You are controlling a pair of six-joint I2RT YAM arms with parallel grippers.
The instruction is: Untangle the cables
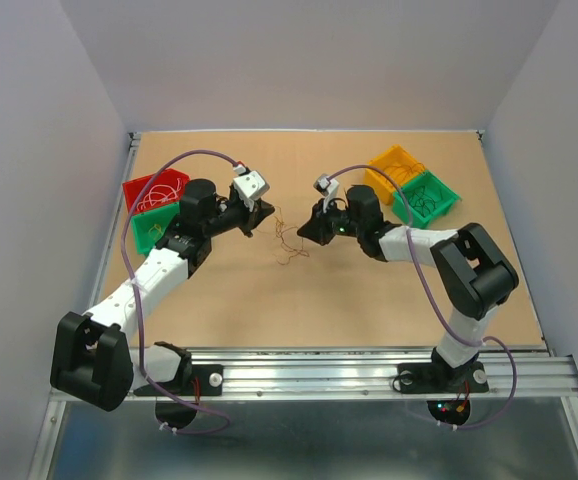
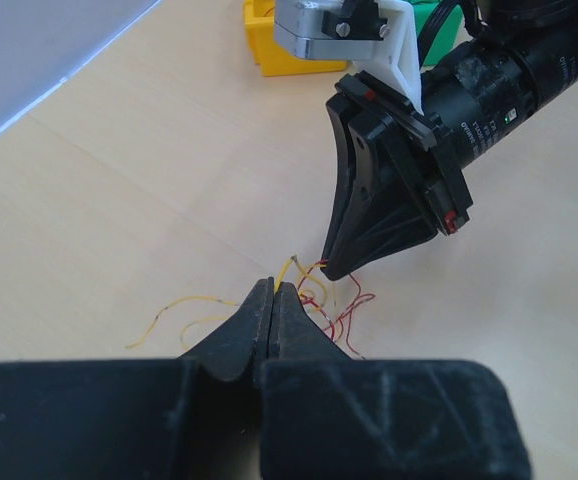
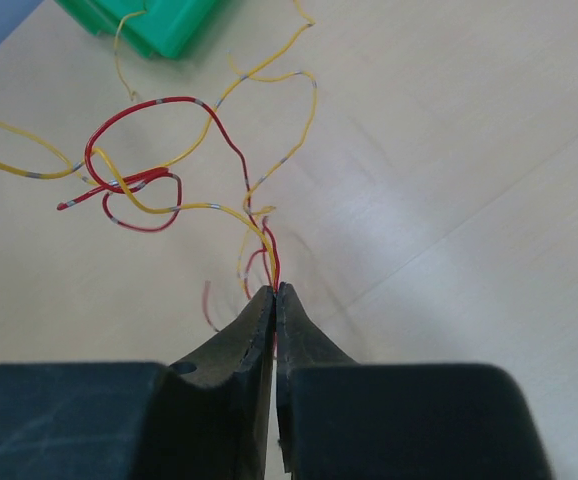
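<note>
The cables (image 1: 287, 240) are a small tangle of thin yellow and red wires held up over mid-table between the two arms. In the left wrist view, my left gripper (image 2: 273, 288) is shut, and a yellow wire (image 2: 287, 268) comes out from between its tips. More yellow strands (image 2: 184, 305) trail off to the left. My right gripper (image 2: 334, 270) points down into the same knot from the right. In the right wrist view, my right gripper (image 3: 275, 290) is shut on red and yellow wires (image 3: 269, 250). From there they rise into loose loops (image 3: 159, 160).
A red bin (image 1: 152, 188) and a green bin (image 1: 157, 228), both holding wires, stand behind the left arm. A yellow bin (image 1: 394, 170) and another green bin (image 1: 427, 197) stand at the back right. The table's metal rail (image 1: 369, 365) runs along the near edge.
</note>
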